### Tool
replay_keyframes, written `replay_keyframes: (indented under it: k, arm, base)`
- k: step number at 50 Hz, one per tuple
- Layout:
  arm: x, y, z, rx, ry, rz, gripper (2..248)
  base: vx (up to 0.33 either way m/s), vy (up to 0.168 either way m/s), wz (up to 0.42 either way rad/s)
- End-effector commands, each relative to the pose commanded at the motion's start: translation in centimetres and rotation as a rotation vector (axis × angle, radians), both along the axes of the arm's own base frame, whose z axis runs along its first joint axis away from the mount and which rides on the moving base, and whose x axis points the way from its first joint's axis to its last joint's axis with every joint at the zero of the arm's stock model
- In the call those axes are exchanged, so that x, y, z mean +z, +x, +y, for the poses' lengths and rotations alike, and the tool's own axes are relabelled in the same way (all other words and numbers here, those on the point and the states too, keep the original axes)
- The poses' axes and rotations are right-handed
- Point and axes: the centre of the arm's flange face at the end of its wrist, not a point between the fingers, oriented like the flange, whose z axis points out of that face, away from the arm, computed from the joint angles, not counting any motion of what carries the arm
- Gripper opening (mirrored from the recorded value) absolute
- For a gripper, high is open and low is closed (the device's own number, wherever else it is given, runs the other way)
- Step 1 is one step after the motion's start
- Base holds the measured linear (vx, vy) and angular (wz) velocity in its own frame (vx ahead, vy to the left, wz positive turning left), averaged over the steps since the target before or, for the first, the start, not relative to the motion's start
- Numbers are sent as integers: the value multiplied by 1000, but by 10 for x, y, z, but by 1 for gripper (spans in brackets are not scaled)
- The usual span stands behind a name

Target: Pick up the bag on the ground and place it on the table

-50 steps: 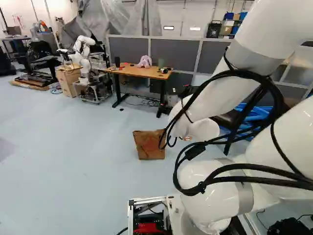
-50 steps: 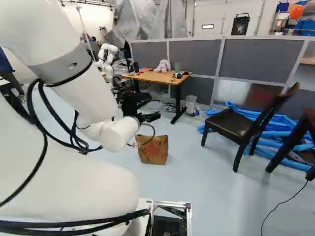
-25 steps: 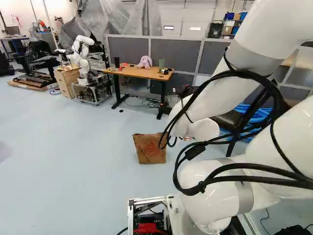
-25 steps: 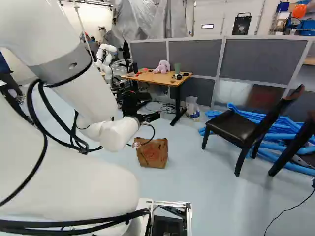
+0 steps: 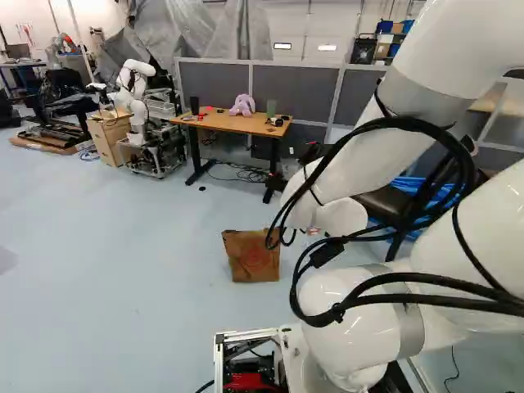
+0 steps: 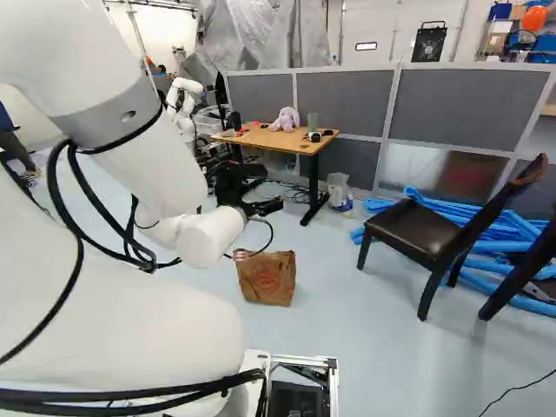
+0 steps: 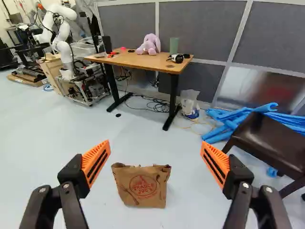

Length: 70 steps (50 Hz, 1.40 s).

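Bag (image 7: 142,187) (brown paper), on floor (image 7: 43,129), ahead of gripper (image 6: 262,208), between spread jaws

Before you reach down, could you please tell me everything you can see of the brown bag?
The bag is brown, seemingly paper, with an uneven top edge and a round red print on its front. It stands upright on the floor, touching nothing else, ahead of the open gripper, short of the table.

Grey partition panels (image 6: 345,98) edge the pale floor (image 6: 391,356).
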Motion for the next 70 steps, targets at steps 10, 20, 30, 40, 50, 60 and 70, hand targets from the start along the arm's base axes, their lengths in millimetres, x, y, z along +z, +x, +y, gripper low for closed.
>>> replay_keyframes:
  k: [10, 20, 30, 40, 50, 60, 70]
  arm:
    - [0, 0, 0, 0, 0, 0, 247]
    - [0, 0, 0, 0, 0, 0, 247]
    - [0, 0, 0, 0, 0, 0, 247]
    - [0, 0, 0, 0, 0, 0, 247]
    - [1, 6, 0, 0, 0, 3, 247]
    - [2, 14, 0, 2, 0, 6, 247]
    - [3, 32, 4, 13, 0, 29, 247]
  base:
    - [104, 1, -5]
    - [104, 4, -4]
    - [107, 4, -4]
    - [106, 3, -5]
    - [93, 2, -6]
    - [3, 0, 1]
    - [0, 0, 0]
